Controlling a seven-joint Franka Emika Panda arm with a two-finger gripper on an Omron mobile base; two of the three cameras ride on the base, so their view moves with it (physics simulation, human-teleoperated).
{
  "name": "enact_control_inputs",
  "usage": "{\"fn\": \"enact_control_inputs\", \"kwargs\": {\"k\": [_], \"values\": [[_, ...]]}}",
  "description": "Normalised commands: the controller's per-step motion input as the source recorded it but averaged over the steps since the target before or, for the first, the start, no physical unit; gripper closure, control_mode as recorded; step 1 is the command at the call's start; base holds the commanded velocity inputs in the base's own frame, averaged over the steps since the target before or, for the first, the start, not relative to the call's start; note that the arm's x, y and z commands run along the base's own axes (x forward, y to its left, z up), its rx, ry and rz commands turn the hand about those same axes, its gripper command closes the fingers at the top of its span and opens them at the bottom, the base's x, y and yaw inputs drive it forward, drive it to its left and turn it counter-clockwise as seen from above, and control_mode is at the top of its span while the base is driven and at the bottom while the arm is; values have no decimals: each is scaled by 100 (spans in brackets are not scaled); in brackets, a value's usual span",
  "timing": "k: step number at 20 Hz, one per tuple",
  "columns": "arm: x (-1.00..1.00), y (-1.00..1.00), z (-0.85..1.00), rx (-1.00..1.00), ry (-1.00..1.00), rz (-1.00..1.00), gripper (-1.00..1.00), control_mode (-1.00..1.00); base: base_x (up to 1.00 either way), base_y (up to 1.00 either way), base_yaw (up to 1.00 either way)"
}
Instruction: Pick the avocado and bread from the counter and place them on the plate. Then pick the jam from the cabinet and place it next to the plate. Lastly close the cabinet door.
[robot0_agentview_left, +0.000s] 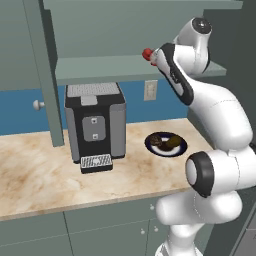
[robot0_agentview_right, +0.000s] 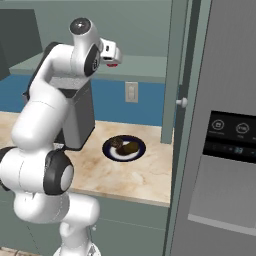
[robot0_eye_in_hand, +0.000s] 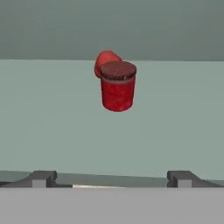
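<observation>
The open cabinet (robot0_agentview_left: 135, 67) is grey-green and matte. Its tall flat cabinet door (robot0_agentview_left: 47, 75) swings out edge-on toward the room, with a small pale round knob (robot0_agentview_left: 37, 105), and it stands wide so the arm can reach the shelf. Below runs a marbled beige counter (robot0_agentview_left: 40, 175) against a blue backsplash. On it stands a boxy coffee machine (robot0_agentview_left: 95, 125) in black and brushed grey, its grille tray at the front.

To the machine's right lies the plate (robot0_agentview_left: 182, 148), round and shallow with a navy rim. It already carries the bread (robot0_agentview_left: 158, 139), a rough dark speckled lump, and the avocado (robot0_agentview_left: 173, 143), a smooth olive-brown egg shape, side by side, so I judge the first part of the task done.

The gripper (robot0_eye_in_hand: 112, 178) is raised to shelf level and aimed at the jam (robot0_eye_in_hand: 117, 87), a small red cylindrical jar with a dark brown lid, standing upright on the shelf. Its jaws are spread wide and hold nothing, well short of the jar. Behind the jar, seemingly touching it, sits a small red ball (robot0_eye_in_hand: 105, 61), though the gap is hard to tell.
</observation>
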Motion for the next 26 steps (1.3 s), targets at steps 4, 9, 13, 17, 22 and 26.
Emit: {"fn": "enact_control_inputs", "kwargs": {"k": [4, 9, 13, 17, 22, 26], "values": [[41, 0, 0, 0, 7, 0, -100, -100, 0, 0, 0], [43, 0, -4, 0, 1, 0, -100, -100, 0, 0, 0], [47, 0, -11, 0, 0, 0, -100, -100, 0, 0, 0], [40, 0, -25, 0, 0, 0, -100, -100, 0, 0, 0], [34, 0, -30, 0, -2, 0, -100, -100, 0, 0, 0], [38, 0, -6, 0, -3, 0, -100, -100, 0, 0, 0]]}}
